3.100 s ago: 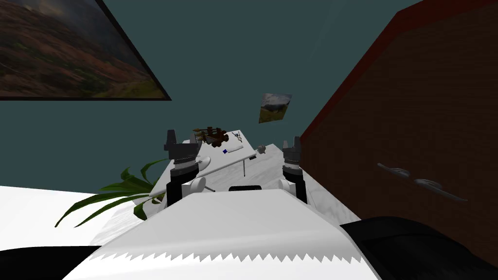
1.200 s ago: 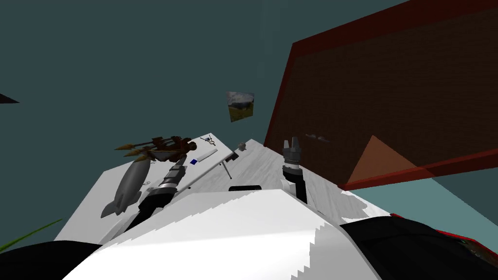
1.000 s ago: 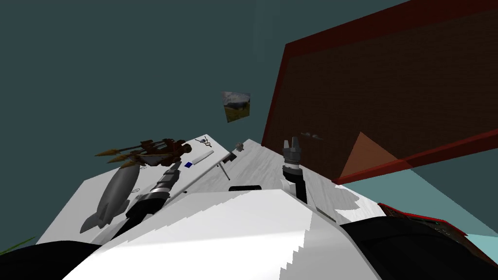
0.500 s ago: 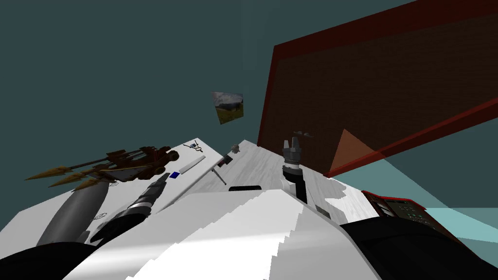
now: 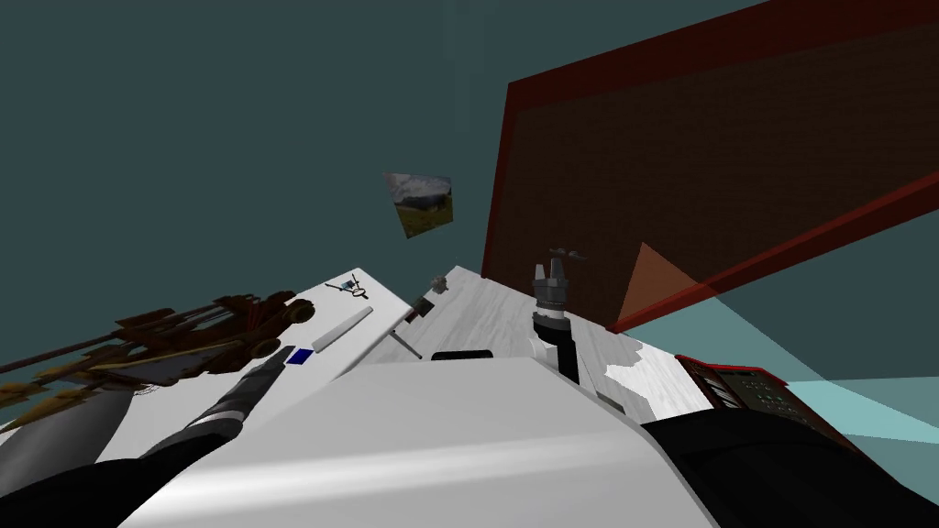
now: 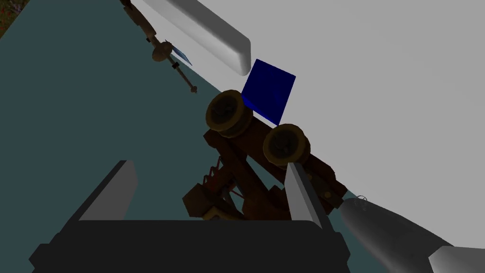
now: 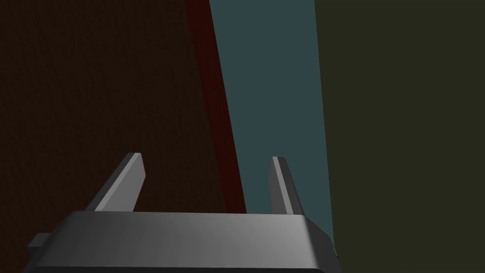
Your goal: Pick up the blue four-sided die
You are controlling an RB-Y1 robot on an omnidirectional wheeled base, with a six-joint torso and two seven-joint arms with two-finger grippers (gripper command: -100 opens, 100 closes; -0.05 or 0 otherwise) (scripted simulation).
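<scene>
Though spread, left hand [image 6: 208, 165] (wooden cart [image 6: 255, 156] between) short of blue die [image 6: 268, 91].

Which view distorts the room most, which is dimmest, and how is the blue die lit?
Head view: wide lens tilts and splays the room. Right wrist view: dimmest, facing a dark brown wall. Left wrist view: blue die is flat, even blue, no shadow on the white table.

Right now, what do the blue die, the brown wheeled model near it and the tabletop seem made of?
The blue die: flat, even blue, matte, no markings; plastic perhaps, but the look leaves it open. The brown wheeled model: likely wood by its brown beams and tan-rimmed wheels, dull finish. The tabletop: plain white, matte, no grain; material cannot be told.
</scene>
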